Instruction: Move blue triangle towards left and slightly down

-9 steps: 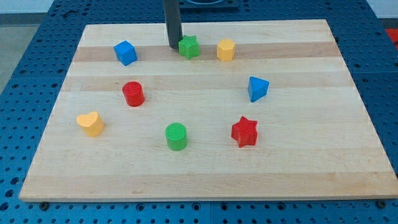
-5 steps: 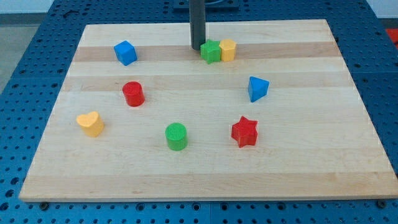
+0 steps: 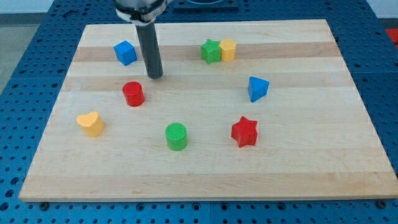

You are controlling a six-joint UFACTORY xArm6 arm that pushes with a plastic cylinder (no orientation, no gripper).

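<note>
The blue triangle (image 3: 257,88) lies on the wooden board at the view's right of centre. My tip (image 3: 155,76) is far to its left, just above and right of the red cylinder (image 3: 133,94) and right of the blue cube (image 3: 125,52). It touches no block.
A green star (image 3: 211,50) sits against a yellow hexagon (image 3: 227,49) near the view's top. A red star (image 3: 244,131) lies below the blue triangle. A green cylinder (image 3: 176,136) is at bottom centre, a yellow heart (image 3: 91,123) at the left. Board edge (image 3: 205,197) runs along the bottom.
My tip pushed the green star right until it touched the yellow hexagon, then moved left and down to a spot near the red cylinder. The blue triangle has not moved.
</note>
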